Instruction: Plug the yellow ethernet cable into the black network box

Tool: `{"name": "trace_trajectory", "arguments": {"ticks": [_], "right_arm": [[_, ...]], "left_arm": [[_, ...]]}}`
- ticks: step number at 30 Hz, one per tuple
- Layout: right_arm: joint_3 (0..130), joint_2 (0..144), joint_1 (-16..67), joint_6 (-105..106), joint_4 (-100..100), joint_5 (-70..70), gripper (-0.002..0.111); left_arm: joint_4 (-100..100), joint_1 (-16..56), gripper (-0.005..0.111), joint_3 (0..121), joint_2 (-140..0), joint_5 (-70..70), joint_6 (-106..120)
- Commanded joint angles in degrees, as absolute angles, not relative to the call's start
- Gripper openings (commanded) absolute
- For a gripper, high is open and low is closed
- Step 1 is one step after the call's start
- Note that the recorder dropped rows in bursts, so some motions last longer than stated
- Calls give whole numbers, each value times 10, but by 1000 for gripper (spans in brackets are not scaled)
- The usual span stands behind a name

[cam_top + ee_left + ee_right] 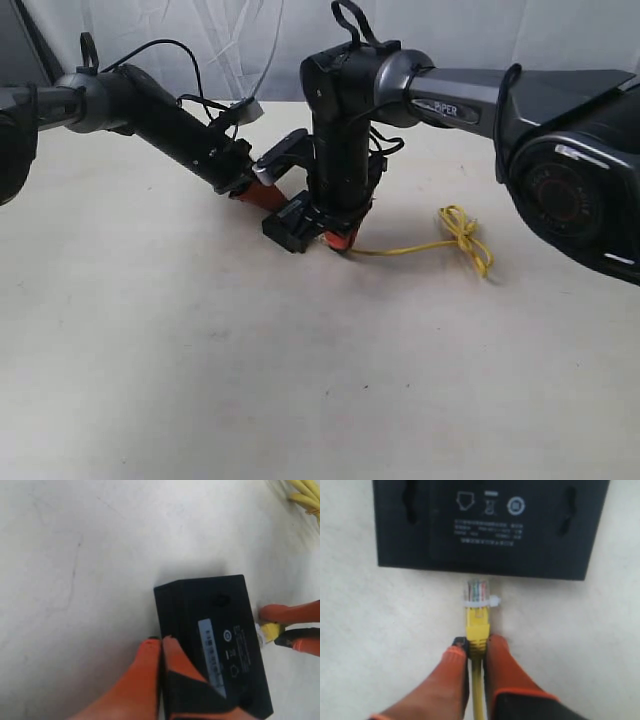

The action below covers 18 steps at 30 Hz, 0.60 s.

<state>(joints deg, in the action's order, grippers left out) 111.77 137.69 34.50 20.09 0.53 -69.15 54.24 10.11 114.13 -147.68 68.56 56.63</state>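
Observation:
The black network box (288, 226) rests on the table between the two arms, grey-white label (212, 654) facing up. My left gripper (161, 641) is shut on the box's near edge, one orange finger on top and one outside. My right gripper (477, 645) is shut on the yellow boot of the yellow ethernet cable (477, 625). The clear plug (477, 590) points at the box's side (490, 570) and stops just short of it. The cord trails right to a small looped bundle (466, 236). The port itself is hidden.
The beige table (300, 380) stretches towards the front. The right arm's large black base (570, 180) stands at the right, beside the cable bundle. Black robot wires (190, 60) loop above the left arm. A white curtain hangs behind.

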Motion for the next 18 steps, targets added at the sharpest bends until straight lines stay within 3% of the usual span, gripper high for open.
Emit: {"name": "trace_trajectory", "arguments": {"ticks": [1,18], "right_arm": [[1131,1367,330,210,-13,-684,-1],[1131,1367,329,236,-51,-649,-1]], "left_arm": [[548,104,0,1142,-1480,694,566],[548,104,0,1142,-1480,694,566]]}}
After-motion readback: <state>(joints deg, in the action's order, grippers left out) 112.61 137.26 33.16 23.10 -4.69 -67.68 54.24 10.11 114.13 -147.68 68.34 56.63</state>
